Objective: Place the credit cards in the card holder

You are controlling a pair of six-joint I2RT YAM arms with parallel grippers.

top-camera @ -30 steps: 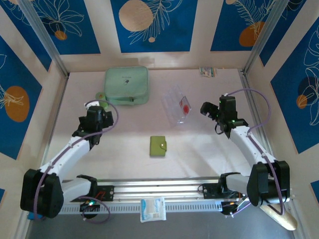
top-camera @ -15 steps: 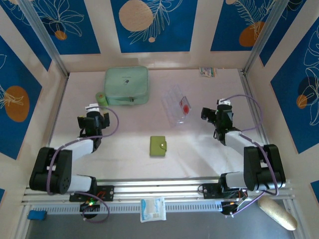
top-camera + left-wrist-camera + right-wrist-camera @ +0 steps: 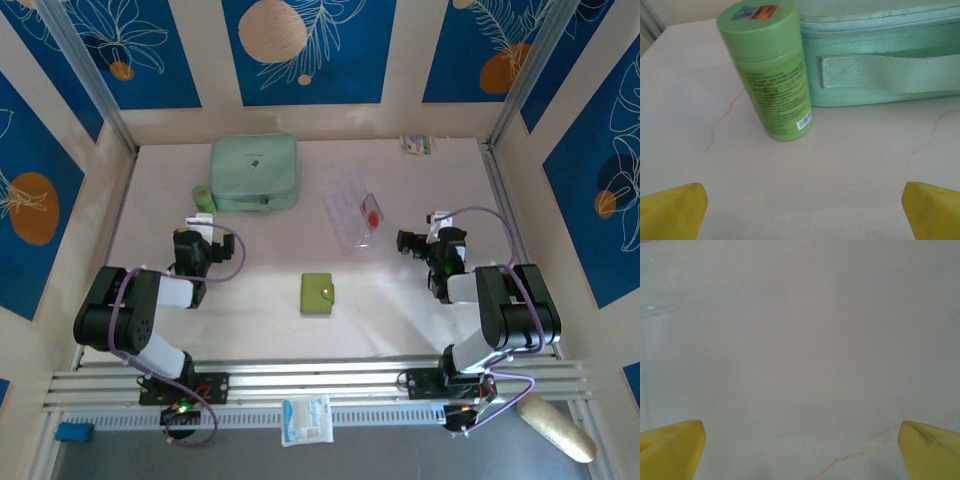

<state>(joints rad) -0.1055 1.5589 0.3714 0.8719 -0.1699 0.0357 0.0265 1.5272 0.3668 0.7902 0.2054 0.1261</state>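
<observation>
The holder (image 3: 318, 293) lies shut on the tabletop (image 3: 270, 255), near the middle and a little toward the near edge, its pale snap (image 3: 326, 292) facing up. The cards (image 3: 358, 212) sit in a clear plastic tray farther back and to the right, well apart from the holder, with one red round mark showing on the top one. Both arms are folded low and back toward their bases. The left hand (image 3: 199, 228) is released, jaws spread wide and grasping nothing; in its wrist view the left hand (image 3: 802, 207) shows yellow fingertips (image 3: 671, 210) at the two lower corners with bare tabletop between them. Ahead of it stands a green bottle (image 3: 772, 75), upright, just beside a mint-green case (image 3: 880, 65), whose strap faces the camera. From above, the bottle (image 3: 203, 197) stands at the case's (image 3: 254, 172) left near corner. The right hand (image 3: 410, 241) is likewise released and empty, pointing toward the back, with the cards off to its left. In its own wrist view the right hand (image 3: 800, 445) hangs over bare tabletop, fingertips (image 3: 671, 446) wide apart, and a clear plastic edge (image 3: 652, 287) shows at the upper left.
</observation>
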